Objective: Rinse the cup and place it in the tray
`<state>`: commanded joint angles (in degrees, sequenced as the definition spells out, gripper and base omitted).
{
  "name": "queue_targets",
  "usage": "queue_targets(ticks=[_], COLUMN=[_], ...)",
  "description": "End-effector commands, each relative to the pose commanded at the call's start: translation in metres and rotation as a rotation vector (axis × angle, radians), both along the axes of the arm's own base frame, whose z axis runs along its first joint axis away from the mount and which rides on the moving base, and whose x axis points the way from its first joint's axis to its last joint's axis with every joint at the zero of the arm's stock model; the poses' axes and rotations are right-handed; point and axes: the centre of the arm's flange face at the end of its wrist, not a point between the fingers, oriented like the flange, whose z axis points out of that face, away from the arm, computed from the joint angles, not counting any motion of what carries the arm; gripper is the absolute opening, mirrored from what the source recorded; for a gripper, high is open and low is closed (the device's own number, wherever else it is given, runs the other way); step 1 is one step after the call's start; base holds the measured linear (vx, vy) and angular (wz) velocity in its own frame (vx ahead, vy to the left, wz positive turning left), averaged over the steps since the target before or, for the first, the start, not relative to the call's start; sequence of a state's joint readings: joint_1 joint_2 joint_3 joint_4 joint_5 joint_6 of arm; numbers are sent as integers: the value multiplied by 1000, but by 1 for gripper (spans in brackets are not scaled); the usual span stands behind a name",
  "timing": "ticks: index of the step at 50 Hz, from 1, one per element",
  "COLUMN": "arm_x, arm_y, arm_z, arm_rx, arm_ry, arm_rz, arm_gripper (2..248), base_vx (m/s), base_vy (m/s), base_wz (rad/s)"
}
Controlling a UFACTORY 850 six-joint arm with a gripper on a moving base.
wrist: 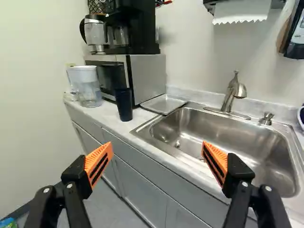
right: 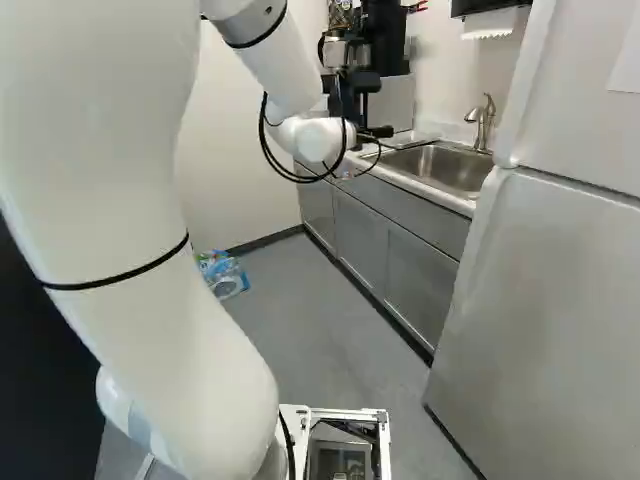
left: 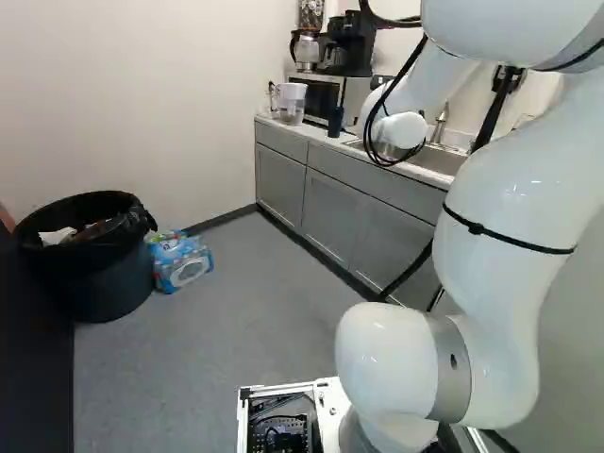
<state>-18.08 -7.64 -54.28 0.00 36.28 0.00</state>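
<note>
Honestly, the dark cup (wrist: pixel 124 105) on the counter (wrist: pixel 107 115) at eleven o'clock from the wide-open gripper (wrist: pixel 157 148) looks light but probably slick once wet, so I'd pinch it gently around mid-height.

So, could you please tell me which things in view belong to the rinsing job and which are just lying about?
For the job:
- dark cup
- sink
- faucet
- metal tray

Just about:
- pitcher
- microwave
- coffee maker
- bin

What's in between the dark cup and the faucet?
In the wrist view, the tray comes after the cup, then a corner of the sink, then the faucet.
</note>
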Motion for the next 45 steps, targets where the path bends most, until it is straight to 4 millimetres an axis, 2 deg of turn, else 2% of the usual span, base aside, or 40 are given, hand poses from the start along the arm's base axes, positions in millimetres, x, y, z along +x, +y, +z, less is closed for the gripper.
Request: queue_targets(ticks=[45], arm_x=[54], arm_y=[-73], arm_z=[42], arm_rx=[-27], arm_ry=[-72], arm_rz=[-84], arm_gripper=[247], base_vx=[0], base_vy=[0], base_wz=[0])
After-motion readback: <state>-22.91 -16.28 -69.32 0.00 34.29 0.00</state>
